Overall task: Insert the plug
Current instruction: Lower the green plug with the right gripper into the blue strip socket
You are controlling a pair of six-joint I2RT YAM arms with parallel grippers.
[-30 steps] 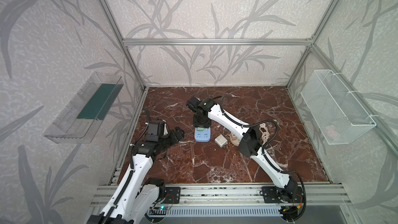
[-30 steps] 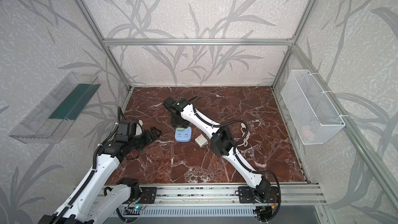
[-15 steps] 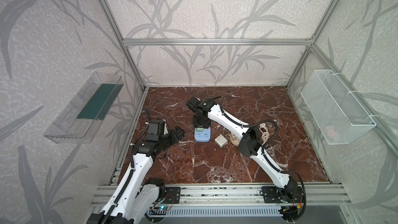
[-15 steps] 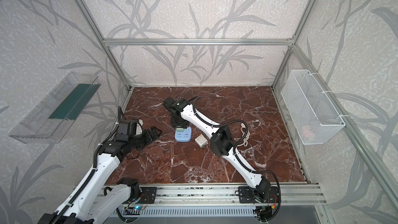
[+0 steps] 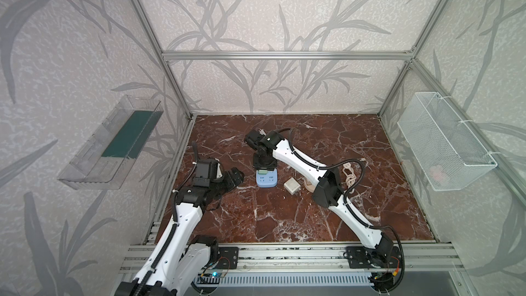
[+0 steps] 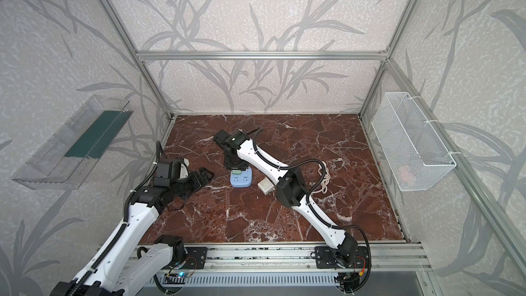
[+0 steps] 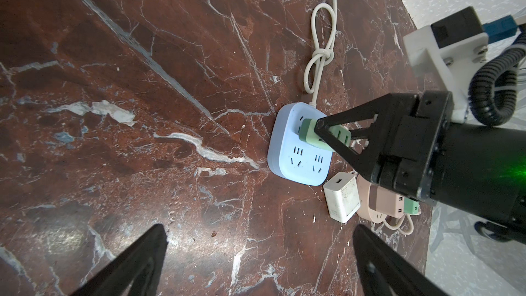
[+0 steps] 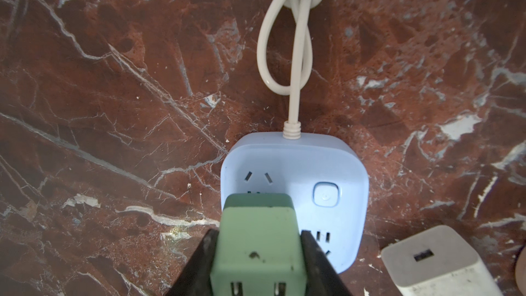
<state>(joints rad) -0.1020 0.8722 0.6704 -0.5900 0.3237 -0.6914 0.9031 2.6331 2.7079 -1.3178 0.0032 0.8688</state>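
two flat sides of the stiff, likely lightweight plug [image 8: 257, 240] are pinched by the right gripper [image 8: 259, 237] at lower centre, on the power strip [image 8: 327, 166]; left gripper [image 7: 259, 232] spread.

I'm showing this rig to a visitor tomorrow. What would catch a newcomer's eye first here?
The green plug stands out first, clamped in the right claw and standing on the pale blue socket block in the middle of the red marble tabletop. Next, a white charger cube lies close beside that block. The left claw hangs wide open on the left, holding nothing.
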